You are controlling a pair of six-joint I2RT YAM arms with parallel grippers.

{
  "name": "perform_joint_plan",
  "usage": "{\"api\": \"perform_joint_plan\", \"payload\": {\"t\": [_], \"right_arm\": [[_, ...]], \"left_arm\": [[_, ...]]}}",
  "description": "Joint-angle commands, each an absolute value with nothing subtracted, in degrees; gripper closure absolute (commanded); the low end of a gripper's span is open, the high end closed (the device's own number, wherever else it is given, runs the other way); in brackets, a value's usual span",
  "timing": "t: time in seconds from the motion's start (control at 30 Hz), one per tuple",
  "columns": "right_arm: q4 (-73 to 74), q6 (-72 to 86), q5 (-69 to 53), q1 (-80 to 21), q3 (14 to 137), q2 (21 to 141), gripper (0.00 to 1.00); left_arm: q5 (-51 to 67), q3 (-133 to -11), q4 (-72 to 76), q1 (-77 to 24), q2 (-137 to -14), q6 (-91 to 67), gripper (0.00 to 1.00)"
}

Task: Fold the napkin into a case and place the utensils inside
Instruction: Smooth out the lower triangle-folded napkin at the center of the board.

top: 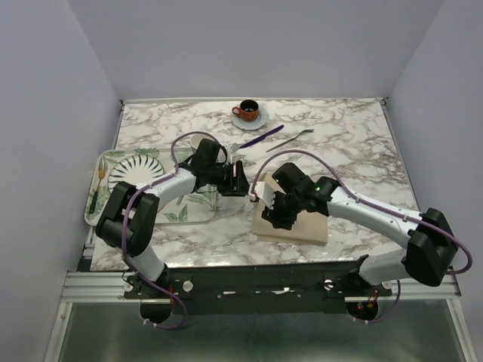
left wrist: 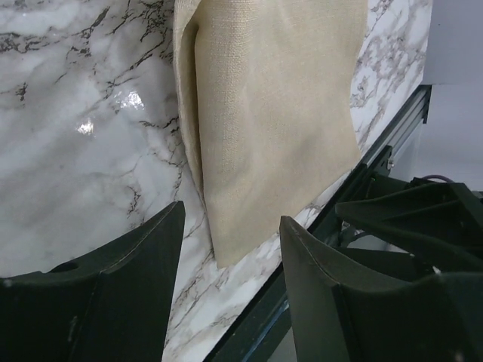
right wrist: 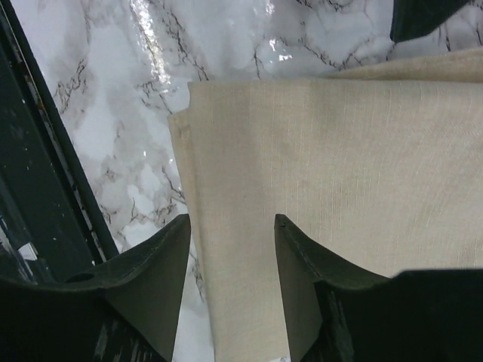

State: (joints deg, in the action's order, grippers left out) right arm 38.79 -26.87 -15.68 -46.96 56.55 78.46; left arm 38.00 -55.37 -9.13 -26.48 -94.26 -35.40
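Beige napkin [top: 298,225]: folded into a layered rectangle. It lies flat on the marble desk [top: 347,151], close to the near edge and in front of my right arm.
Fold detail: my left wrist camera shows a long fold running down one side of the cloth. My right wrist camera shows a corner where the stacked layers sit slightly out of line.
Left claw [top: 240,179]: jaws apart with nothing between them. It hangs over bare marble just beside the napkin's far-left corner and is aimed toward the cloth. Both dark fingers [left wrist: 143,264] stand clear of the fabric.
Right claw [top: 273,215]: jaws apart with nothing gripped. It is poised over the left end of the napkin, and cloth shows in the gap between my fingers [right wrist: 155,264]. The tips do not touch the cloth.
Knife [top: 262,136]: slim and dark purple. It lies on the desk toward the far side, well apart from the napkin.
Fork [top: 290,140]: silver. It lies just beside the knife on the right, angled much the same way.
Tray [top: 162,213]: leaf-printed, at the left of the desk, carrying a plate [top: 130,172]. My left arm crosses above it.
Cup [top: 248,110]: dark, standing on a saucer [top: 260,118] at the far edge, beyond the knife.
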Motion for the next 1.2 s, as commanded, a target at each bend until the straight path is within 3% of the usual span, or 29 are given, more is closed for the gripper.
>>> {"api": "perform_joint_plan", "payload": {"t": [0.0,0.23,0.6,0.73,0.83,0.87,1.17], "right_arm": [[29.81,-26.81,-12.22,-51.67,55.02,80.85,0.43],[24.70,-27.60,-11.60,-59.58,52.47,84.81,0.44],[21.36,-27.95,-5.63,-60.21,52.47,93.78,0.44],[21.27,-28.56,-4.84,-60.29,51.51,95.18,0.49],[20.22,-28.30,-3.61,-60.29,49.85,95.19,0.74],[19.69,-28.39,-3.34,-60.29,49.23,94.58,0.96],[15.21,-28.74,-3.69,-60.21,44.04,81.39,0.99]], "left_arm": [[37.62,-53.26,-5.80,-25.93,-91.14,-38.14,0.38],[37.62,-53.17,-5.27,-24.52,-92.28,-39.29,0.38],[39.20,-52.82,-3.52,-22.06,-94.13,-40.61,0.38],[39.29,-52.12,-2.11,-22.06,-94.04,-41.57,0.38],[39.90,-51.77,-0.26,-22.06,-94.66,-43.59,0.36],[39.99,-51.51,2.09,-22.15,-94.75,-44.72,0.34],[40.43,-53.08,9.23,-22.85,-98.61,-49.57,0.31]]}}
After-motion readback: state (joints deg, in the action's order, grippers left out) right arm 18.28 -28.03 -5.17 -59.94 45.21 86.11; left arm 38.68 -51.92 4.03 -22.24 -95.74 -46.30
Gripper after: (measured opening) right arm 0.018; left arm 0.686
